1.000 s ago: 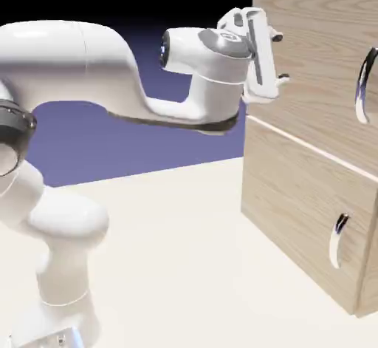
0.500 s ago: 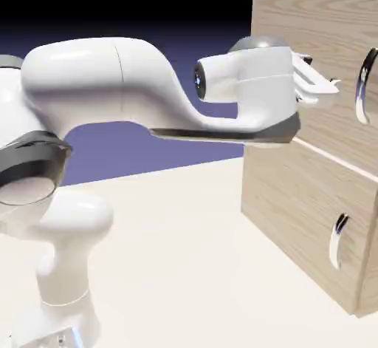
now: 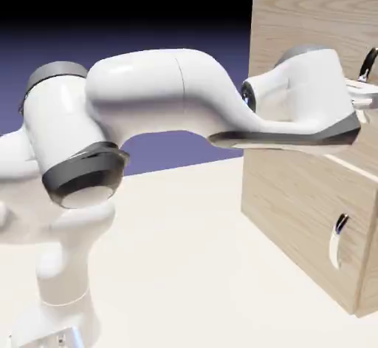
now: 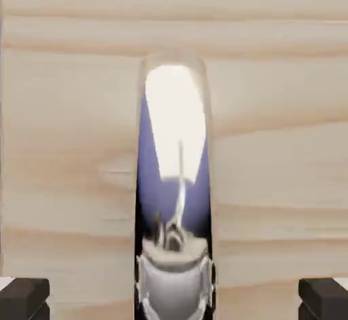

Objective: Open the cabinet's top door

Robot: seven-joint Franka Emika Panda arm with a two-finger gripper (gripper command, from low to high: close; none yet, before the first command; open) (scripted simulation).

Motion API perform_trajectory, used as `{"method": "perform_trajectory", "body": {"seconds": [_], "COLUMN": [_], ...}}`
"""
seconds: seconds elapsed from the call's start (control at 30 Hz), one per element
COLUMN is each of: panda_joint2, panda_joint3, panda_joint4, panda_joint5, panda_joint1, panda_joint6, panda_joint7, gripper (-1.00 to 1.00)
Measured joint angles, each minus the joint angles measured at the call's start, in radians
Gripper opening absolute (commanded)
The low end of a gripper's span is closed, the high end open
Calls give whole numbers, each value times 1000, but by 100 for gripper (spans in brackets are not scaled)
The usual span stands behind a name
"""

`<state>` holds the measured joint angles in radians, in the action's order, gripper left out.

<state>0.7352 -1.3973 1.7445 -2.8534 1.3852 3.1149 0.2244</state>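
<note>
The cabinet (image 3: pixel 310 184) is a large light-wood box standing on the pale surface (image 3: pixel 192 265) at the right of the exterior view. Its top door (image 3: pixel 295 36) is the larger, upper panel and lies flush with the cabinet front, closed. The door's curved chrome handle (image 3: pixel 367 64) shows only in part at the right edge of the exterior view, its lower stretch hidden behind the robot's hand. Below the top door sits a shorter lower panel (image 3: pixel 295 206) with its own smaller chrome handle (image 3: pixel 337 239), also closed.

In the hand view, the same top-door handle (image 4: pixel 175 189) runs upright through the middle of the picture, a shiny bar reflecting white and violet, with wood grain filling everything behind it. The claw (image 4: pixel 175 299) faces the door with the handle between its two dark fingertips (image 4: pixel 24 298); one tip sits at each bottom corner, both well apart from the bar. The jaws are spread wide of the handle and touch nothing.

The white arm (image 3: pixel 148 110) reaches from the left of the cabinet across to the top door, its wrist covering part of the door front.
</note>
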Motion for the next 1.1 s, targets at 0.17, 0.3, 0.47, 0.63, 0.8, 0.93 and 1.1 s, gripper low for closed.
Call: {"method": "perform_trajectory", "body": {"seconds": [0.17,0.3,0.47,0.63,0.8,0.93,1.1], "panda_joint2": [-33,-47,-47,-21,37,112,234], "panda_joint3": [126,235,378,531,696,839,1018], "panda_joint4": [138,239,360,484,620,740,883], "panda_joint5": [43,91,168,268,400,540,749], "panda_joint1": [-181,-326,-507,-689,-870,-1011,-1153], "panda_joint6": [-72,-121,-180,-241,-310,-376,-468], "panda_joint7": [-13,-10,13,59,130,205,313], "gripper": [-100,-100,-100,-100,-100,-100,-100]}}
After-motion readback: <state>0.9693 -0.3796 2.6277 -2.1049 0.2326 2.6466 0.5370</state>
